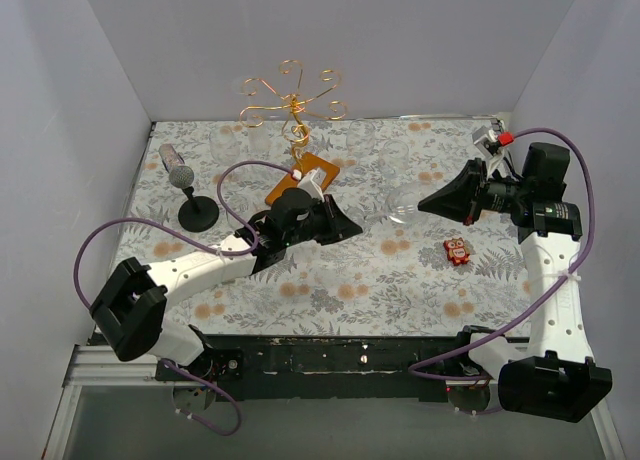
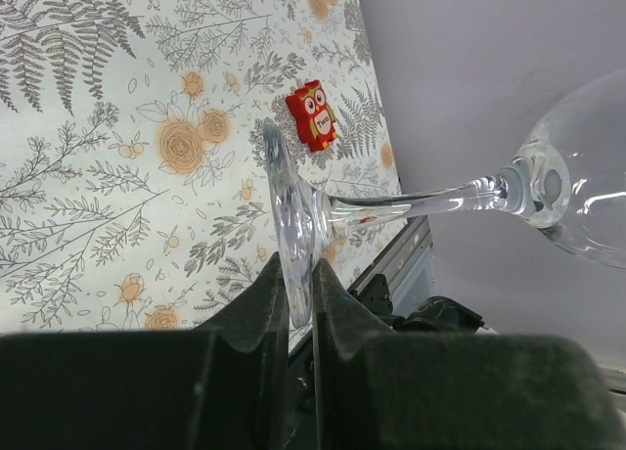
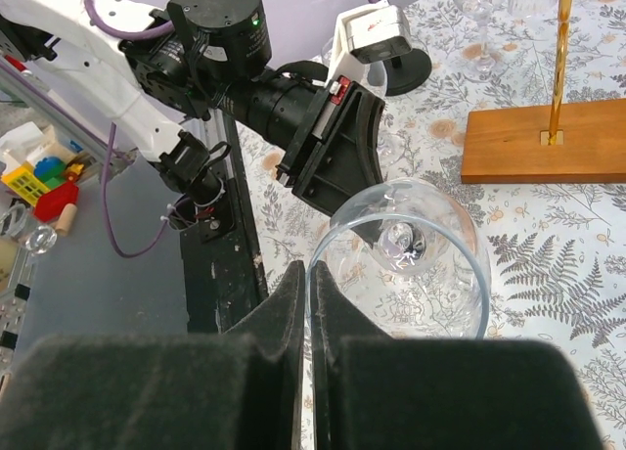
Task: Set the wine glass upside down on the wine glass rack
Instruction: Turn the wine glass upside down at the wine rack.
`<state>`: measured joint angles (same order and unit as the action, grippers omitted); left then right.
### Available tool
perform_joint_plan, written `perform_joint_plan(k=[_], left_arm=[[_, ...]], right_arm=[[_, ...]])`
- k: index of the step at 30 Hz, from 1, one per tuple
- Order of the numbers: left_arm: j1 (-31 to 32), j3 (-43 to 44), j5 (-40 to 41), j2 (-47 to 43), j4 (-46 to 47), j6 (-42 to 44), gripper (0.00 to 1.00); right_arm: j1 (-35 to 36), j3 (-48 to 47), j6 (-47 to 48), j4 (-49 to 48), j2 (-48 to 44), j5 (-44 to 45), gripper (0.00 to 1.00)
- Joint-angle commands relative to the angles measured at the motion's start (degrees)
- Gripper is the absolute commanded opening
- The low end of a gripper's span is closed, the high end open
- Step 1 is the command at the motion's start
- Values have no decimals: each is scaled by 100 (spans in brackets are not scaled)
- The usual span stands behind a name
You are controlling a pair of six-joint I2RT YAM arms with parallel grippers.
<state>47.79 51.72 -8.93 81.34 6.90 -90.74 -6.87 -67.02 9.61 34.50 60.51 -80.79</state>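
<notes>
The clear wine glass (image 1: 402,208) lies tilted above the table, held between my two grippers. My left gripper (image 1: 355,225) is shut on the edge of its round foot (image 2: 284,205), in the left wrist view (image 2: 296,269); the stem and bowl (image 2: 577,186) run off to the right. My right gripper (image 1: 425,205) is shut on the rim of the bowl (image 3: 411,254), in the right wrist view (image 3: 308,274). The wine glass rack (image 1: 293,100), a copper-gold wire tree on an orange-brown wooden base (image 1: 303,180), stands behind the left gripper; its base (image 3: 543,142) also shows in the right wrist view.
A black round-footed microphone stand (image 1: 198,212) stands at the left. A small red owl toy (image 1: 457,251) lies on the flowered cloth near the right arm, seen also in the left wrist view (image 2: 313,115). Several other clear glasses (image 1: 255,140) stand along the back.
</notes>
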Motion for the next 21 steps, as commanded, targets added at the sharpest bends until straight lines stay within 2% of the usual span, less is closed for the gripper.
perform_joint_plan(k=[1, 3, 4, 7, 9, 13, 17, 21], left_arm=[[-7, 163, 365, -74, -338, 364, 0], [-7, 136, 444, -136, -382, 451, 0], [-7, 110, 497, -180, -417, 521, 0], [-7, 57, 751, -373, -601, 706, 0], [-7, 48, 1031, -513, -863, 838, 0], [-7, 31, 1358, -786, -1304, 1154, 0], [-7, 22, 1446, -1023, -1726, 1540, 0], [-7, -4, 1420, -1304, -2042, 2147, 0]], right_arm=[[-25, -13, -108, -313, -119, -332, 1], [-25, 31, -117, -313, -101, -262, 1], [-25, 40, -108, -312, -101, -244, 8], [-25, 93, 14, -295, -127, -130, 40], [-33, 32, 347, -15, -127, 45, 54], [-33, -214, 1322, 872, -66, 502, 64], [-33, -504, 2026, 1462, -39, 1021, 65], [-33, -592, 2247, 1639, -83, 1294, 66]])
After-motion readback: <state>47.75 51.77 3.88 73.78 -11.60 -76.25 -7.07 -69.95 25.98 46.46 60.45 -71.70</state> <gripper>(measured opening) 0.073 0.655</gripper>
